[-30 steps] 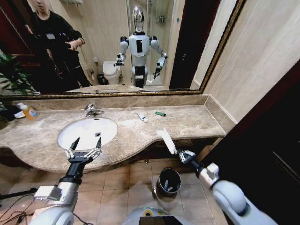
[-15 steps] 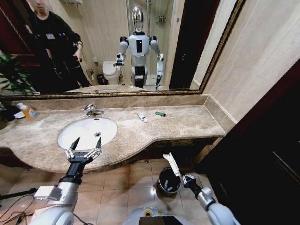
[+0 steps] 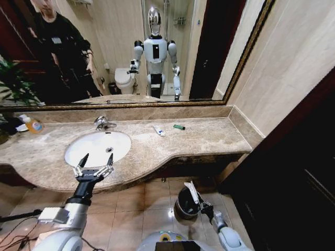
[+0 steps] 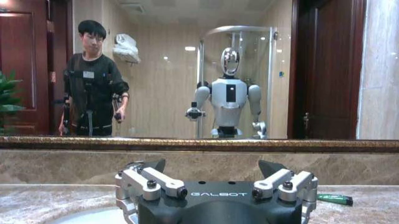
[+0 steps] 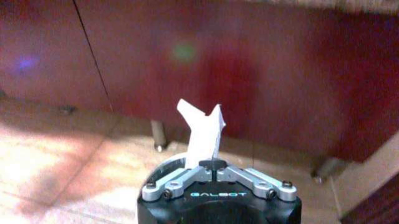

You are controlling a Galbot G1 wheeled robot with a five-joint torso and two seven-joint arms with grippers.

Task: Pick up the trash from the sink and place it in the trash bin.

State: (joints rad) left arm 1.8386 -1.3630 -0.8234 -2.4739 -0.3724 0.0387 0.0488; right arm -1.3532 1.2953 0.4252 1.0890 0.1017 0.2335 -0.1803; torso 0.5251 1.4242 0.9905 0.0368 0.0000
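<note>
Right hand (image 3: 201, 206): clamped on a white paper strip (image 3: 192, 191), held just above the trash bin (image 3: 184, 201) on the floor. Left hand (image 3: 94, 168): fingers spread wide, poised at the sink (image 3: 78, 147) front rim. White tube (image 3: 158, 130) and green piece (image 3: 179, 127): laid on the table (image 3: 209, 138) beyond the bin.

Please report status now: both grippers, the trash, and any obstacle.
Right gripper shut on paper strip, over the trash bin. Left gripper open above the sink front rim. White tube, green piece on counter. No obstacle seen.
</note>
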